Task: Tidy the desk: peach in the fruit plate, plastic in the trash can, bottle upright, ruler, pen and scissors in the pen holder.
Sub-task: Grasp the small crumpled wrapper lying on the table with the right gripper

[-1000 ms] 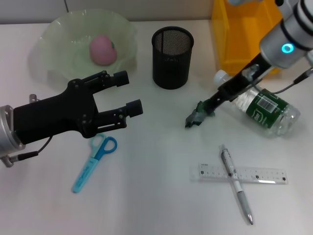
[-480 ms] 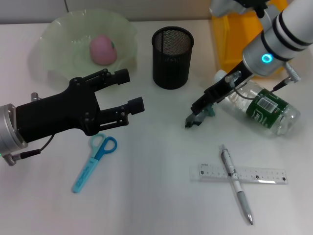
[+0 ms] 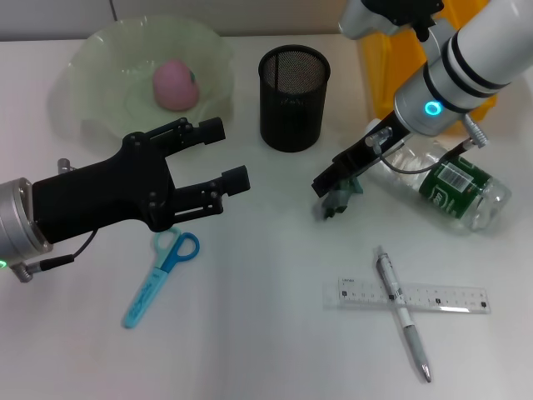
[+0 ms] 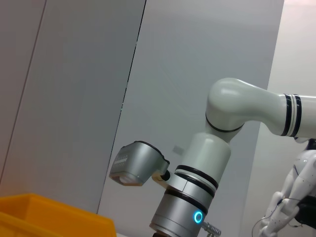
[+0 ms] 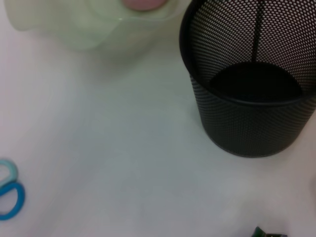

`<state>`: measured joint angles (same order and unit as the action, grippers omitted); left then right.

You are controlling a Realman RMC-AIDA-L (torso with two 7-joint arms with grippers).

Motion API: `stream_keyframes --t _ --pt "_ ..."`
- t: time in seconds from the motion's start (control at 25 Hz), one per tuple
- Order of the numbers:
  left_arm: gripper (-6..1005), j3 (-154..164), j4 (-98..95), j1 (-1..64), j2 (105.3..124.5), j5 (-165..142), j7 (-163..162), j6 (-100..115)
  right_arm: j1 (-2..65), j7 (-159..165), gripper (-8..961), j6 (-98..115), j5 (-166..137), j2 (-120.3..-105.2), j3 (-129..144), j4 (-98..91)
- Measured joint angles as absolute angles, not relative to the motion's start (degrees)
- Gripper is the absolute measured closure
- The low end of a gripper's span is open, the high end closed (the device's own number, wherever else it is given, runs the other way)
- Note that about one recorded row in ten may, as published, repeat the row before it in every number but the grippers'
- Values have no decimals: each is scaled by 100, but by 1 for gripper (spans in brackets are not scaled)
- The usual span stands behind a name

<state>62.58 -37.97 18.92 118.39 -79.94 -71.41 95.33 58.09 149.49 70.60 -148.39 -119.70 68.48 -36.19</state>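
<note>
The pink peach [image 3: 175,83] lies in the pale green fruit plate [image 3: 83,58]. My right gripper [image 3: 336,190] is shut on a small green piece of plastic [image 3: 343,198] just over the table, left of the bottle [image 3: 450,185], which lies on its side. My left gripper [image 3: 227,152] hovers open above the blue scissors [image 3: 162,267], holding nothing. The clear ruler [image 3: 433,298] and the pen [image 3: 405,321] lie crossed at the front right. The black mesh pen holder [image 3: 293,96] stands at the back centre, and the right wrist view shows the pen holder [image 5: 252,98] with nothing inside.
A yellow trash can [image 3: 412,58] stands at the back right behind the bottle. The right wrist view catches the plate's edge [image 5: 94,29] and a scissors handle [image 5: 7,195]. In the left wrist view the right arm [image 4: 197,177] and the can's rim [image 4: 49,217] show.
My right arm has swung leftward while its fingertips came down to the plastic. My left gripper has drifted slightly to the right.
</note>
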Motion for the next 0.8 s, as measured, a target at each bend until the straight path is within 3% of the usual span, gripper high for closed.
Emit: stream_keyframes --t 0.8 --pt "193 6257 -3738 1909 11842 -7990 -7136 9518 5773 14960 276 7037 -14835 -11970 6932 -3461"
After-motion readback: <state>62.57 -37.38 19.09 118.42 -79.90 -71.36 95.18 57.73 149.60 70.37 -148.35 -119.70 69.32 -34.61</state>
